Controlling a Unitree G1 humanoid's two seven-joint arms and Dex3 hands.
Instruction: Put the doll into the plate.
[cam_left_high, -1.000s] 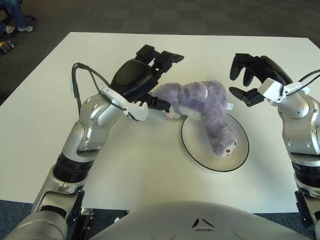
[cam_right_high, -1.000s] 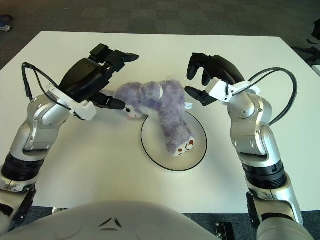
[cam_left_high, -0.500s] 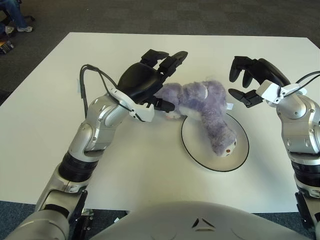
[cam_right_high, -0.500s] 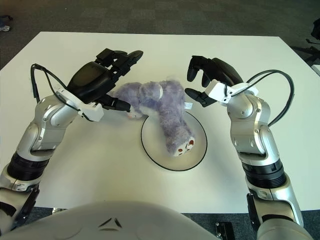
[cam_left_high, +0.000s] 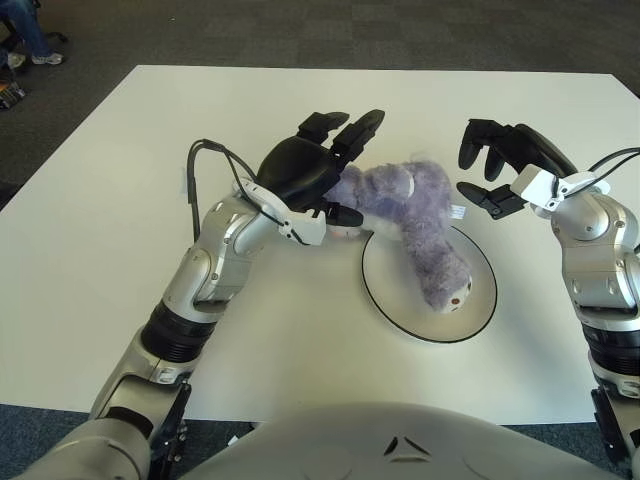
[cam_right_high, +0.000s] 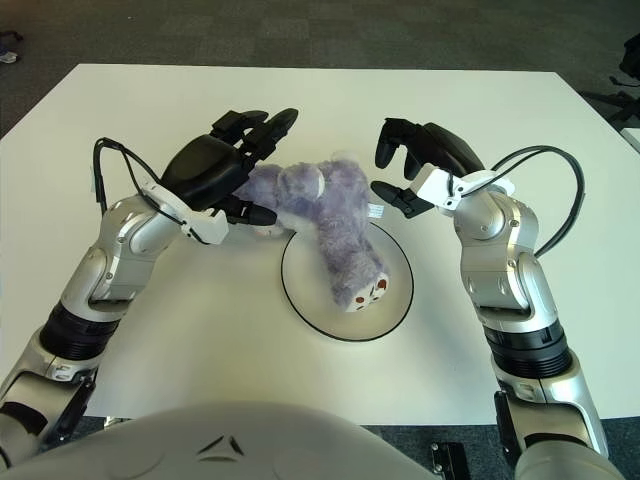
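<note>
Lying half across the black-rimmed plate (cam_left_high: 478, 312), the purple plush doll (cam_left_high: 415, 225) has its head end outside. My left hand (cam_left_high: 305, 172), fingers spread, is still moving above it; my right hand (cam_left_high: 505, 160) hovers relaxed, empty.

Purple doll (cam_left_high: 410, 215), white plate (cam_left_high: 480, 300) w/ dark rim, white table (cam_left_high: 100, 200).
</note>
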